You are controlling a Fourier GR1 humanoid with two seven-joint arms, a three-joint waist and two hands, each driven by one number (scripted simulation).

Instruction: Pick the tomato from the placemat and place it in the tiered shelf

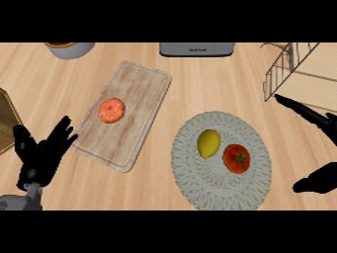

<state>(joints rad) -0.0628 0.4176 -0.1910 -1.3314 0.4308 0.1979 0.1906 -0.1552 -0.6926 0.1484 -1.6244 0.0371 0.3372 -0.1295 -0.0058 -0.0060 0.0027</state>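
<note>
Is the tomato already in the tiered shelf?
No, the tomato lies on the placemat beside the lemon, apart from the tiered shelf.

The tomato (236, 158) is round and red with a small dark stem spot on its top, and it lies on the right part of the placemat (192, 173), just beside a yellow lemon on the same mat. The placemat is a round, pale grey woven one. The tiered shelf (302, 74), made of thin wire with light wooden boards, stands up and to the right of the placemat, well apart from the tomato.
</note>
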